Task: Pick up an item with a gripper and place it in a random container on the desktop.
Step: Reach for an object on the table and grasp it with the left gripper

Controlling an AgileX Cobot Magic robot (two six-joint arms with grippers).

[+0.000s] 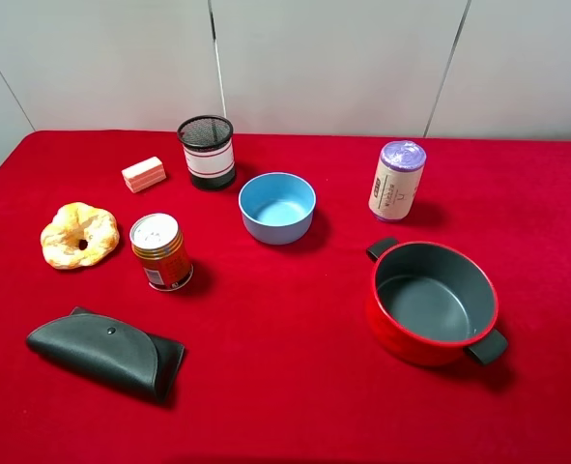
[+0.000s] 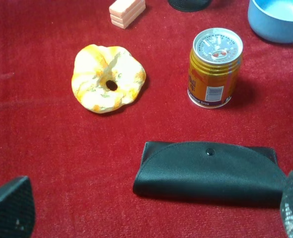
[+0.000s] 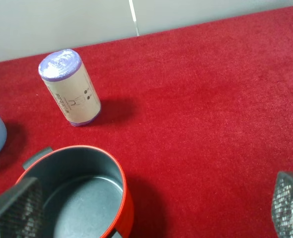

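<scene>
While the can [image 1: 160,252] stands upright near the bowl [image 1: 275,232], the left gripper [image 2: 151,218] and right gripper [image 3: 151,210] both gape wide open.

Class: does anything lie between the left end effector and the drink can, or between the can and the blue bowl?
A flat black pouch lies between the left end effector and the can; being low, it could probably be passed over. Between the can and the blue bowl, only bare red cloth shows.
</scene>
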